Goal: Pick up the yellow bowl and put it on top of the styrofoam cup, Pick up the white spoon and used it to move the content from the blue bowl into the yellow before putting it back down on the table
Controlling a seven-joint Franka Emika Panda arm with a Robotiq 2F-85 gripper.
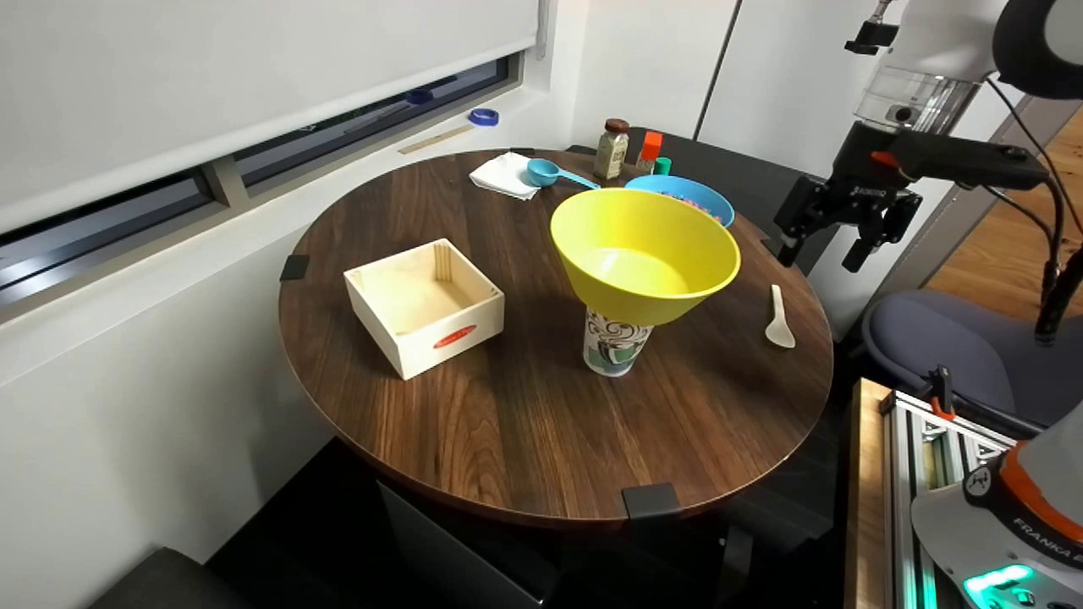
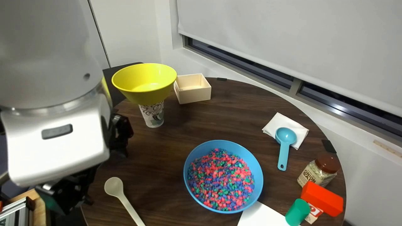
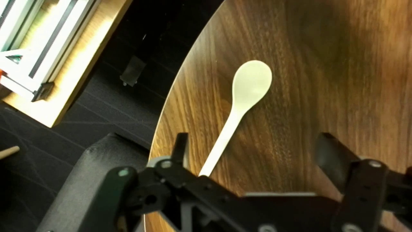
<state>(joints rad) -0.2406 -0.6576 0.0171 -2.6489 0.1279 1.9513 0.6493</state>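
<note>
The white spoon (image 3: 236, 115) lies flat on the table (image 3: 299, 122), near the edge, & I think it's my next grab. In the wrist view its round end points to 1 o'clock & its handle runs to 7, w/ the tail end hid. In an exterior view my gripper (image 1: 820, 257) hangs at 1 o'clock from it, up in the air. Its fingers (image 3: 180, 146) are wide apart & it holds nothing. From the wrist, they sit at 9 & 3, & the handle shows in the gap, down low, much closer to the 9 side. So I'd guess: slide a bit to 9, turn so they sit at 10 & 4, go down & pinch. Thin handle, so it may slip. Farther out, in an exterior view, the blue bowl (image 2: 231, 146) is b/w 2 & 3 o'clock from the spoon, w/ the content (image 2: 221, 179) in it. The yellow bowl (image 2: 157, 94) is near 12, on top of the styrofoam cup (image 2: 153, 114), so that bit's done IMO.
</note>
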